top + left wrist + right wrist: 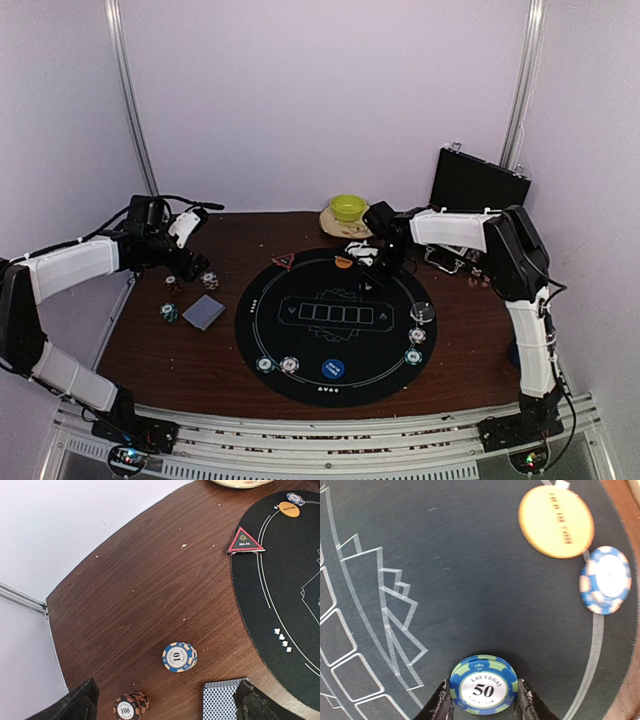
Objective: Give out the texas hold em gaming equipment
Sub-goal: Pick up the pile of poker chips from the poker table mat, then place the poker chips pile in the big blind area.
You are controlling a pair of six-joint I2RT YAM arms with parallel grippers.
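My right gripper [484,702] is shut on a blue-and-green "50" poker chip stack [484,684] low over the far part of the round black mat [300,345]. An orange disc [556,521] and a blue-and-white chip [605,580] lie beyond it. My left gripper [165,707] is open and empty above the bare wood left of the mat. Below it lie a blue "10" chip [179,657], an orange-brown-and-black "100" chip stack [131,706] and the patterned card deck [222,700]. The red triangle marker [245,541] sits at the mat's far-left edge.
On the mat lie a blue disc [333,369], a clear disc [422,311], two chips at the front left [277,365] and two at the right [415,346]. A green bowl [348,207] on a plate stands behind the mat. An open black case [478,180] stands at the back right.
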